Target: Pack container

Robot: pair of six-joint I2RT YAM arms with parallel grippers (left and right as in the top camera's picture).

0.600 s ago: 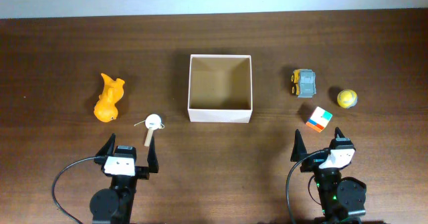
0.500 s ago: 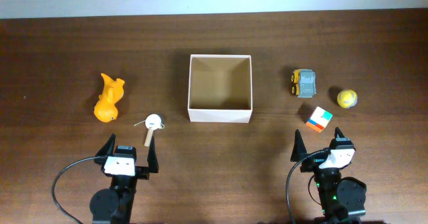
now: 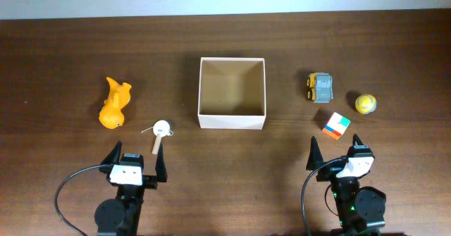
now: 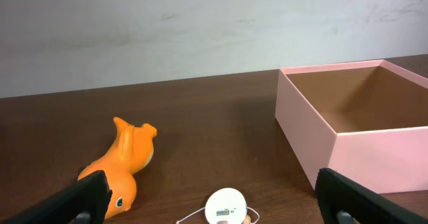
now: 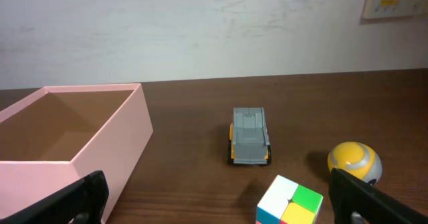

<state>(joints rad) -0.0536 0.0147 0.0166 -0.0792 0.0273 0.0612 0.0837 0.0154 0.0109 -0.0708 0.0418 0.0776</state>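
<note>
Dark wood table: container dead centre, empty. Orange toy on left; car, cube, ball on right. Split by reach, I'd guess. Left gripper and right gripper spread wide, holding nothing.

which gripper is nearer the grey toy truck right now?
Right. The right gripper sits on the toy truck side of the container, cube between them; the left gripper is on the container's other side.

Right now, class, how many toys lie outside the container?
5. Left of the container: orange animal, white-headed stick. Right of it: grey truck, yellow ball, colour cube. None appears hidden.
</note>
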